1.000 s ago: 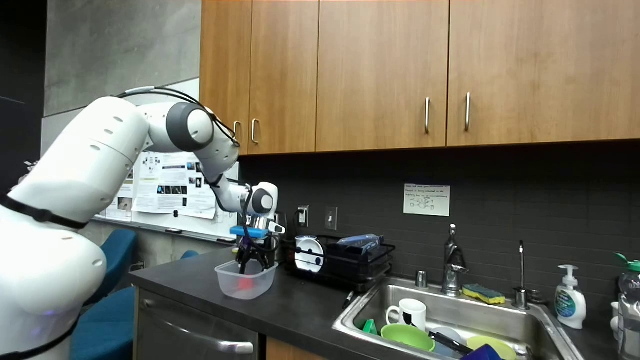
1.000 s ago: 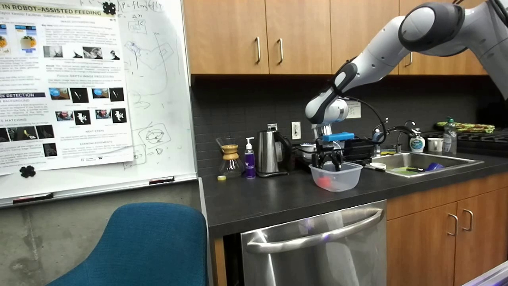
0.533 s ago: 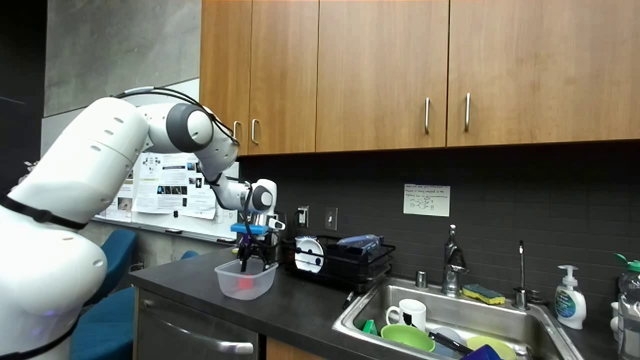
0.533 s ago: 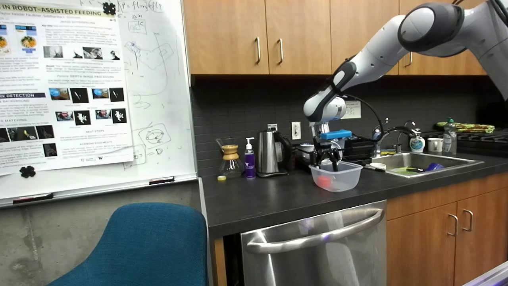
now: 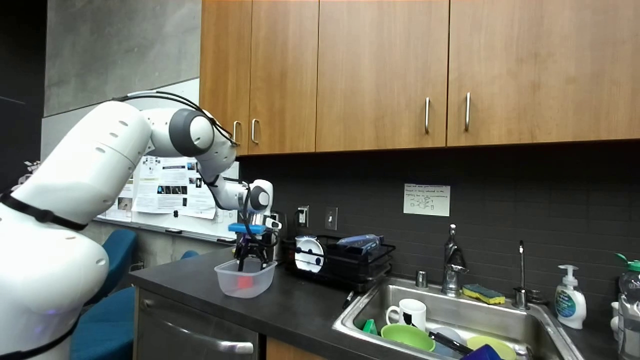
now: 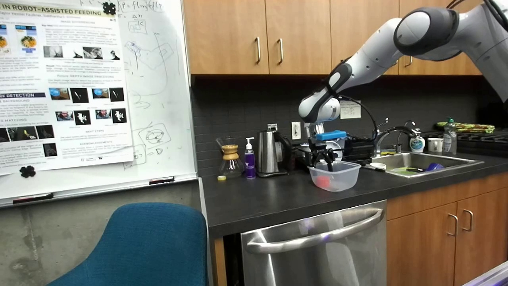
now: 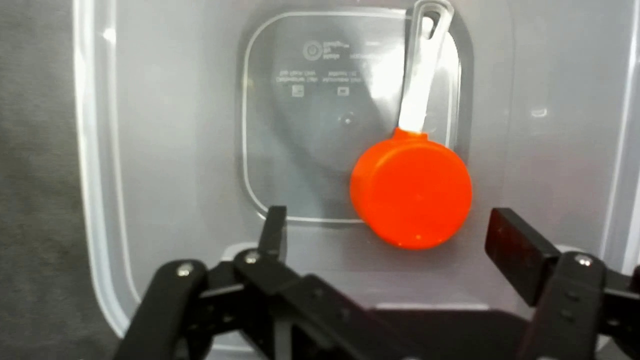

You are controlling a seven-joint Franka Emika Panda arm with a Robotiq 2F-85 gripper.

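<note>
My gripper (image 7: 390, 220) stands open in the wrist view, its black fingers (image 7: 274, 232) spread apart. Between and just ahead of them, an orange measuring cup (image 7: 417, 192) lies bottom up, with a pale see-through handle (image 7: 420, 75) pointing away. No finger touches the cup in that view. It lies inside a clear plastic container (image 7: 165, 150) on the dark counter. In both exterior views the gripper (image 5: 252, 267) points down into the container (image 6: 343, 180), fingertips below its rim. The cup shows as a red patch (image 6: 323, 181) through the wall. Whether a finger touches the container, I cannot tell.
A black dish rack (image 5: 340, 275) with plates stands beside the container. A steel kettle (image 6: 268, 153), purple pump bottle (image 6: 250, 163) and glass coffee maker (image 6: 231, 163) line the back wall. The sink (image 5: 367, 300) holds dishes. The counter's front edge (image 6: 301, 210) runs near the container.
The arm and gripper have shifted a little leftward in the second exterior view, with the gripper at about the same height. The container, with the cup in it, has moved very slightly the same way. The fingers have stayed apart.
</note>
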